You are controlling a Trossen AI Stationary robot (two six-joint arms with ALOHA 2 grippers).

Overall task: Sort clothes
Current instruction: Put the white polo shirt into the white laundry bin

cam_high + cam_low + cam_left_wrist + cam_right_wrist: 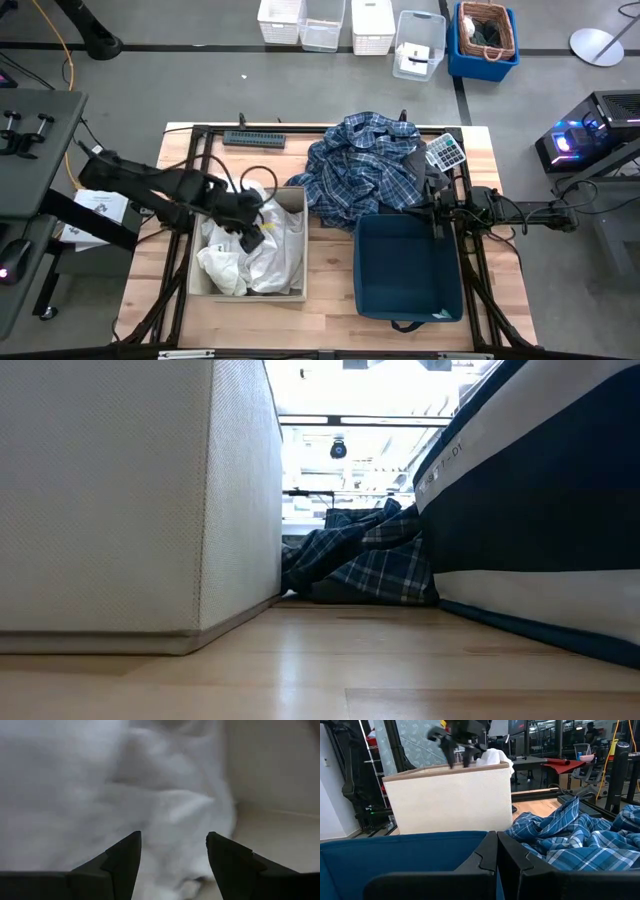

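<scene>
On the left we saw the left gripper (pixel 252 238) over the beige bin (pixel 296 200), its jaws parted and holding nothing, hanging just above the white garment (pixel 262 255), a soft, crumpled heap inside the stiff woven box. To the right, the plaid shirt (pixel 365 165) lay rumpled on the wooden table (pixel 330 310) behind both bins. The right gripper (pixel 437 212) sat at the navy bin's (pixel 405 270) rim, fingers (pixel 512 857) pressed together, empty.
</scene>
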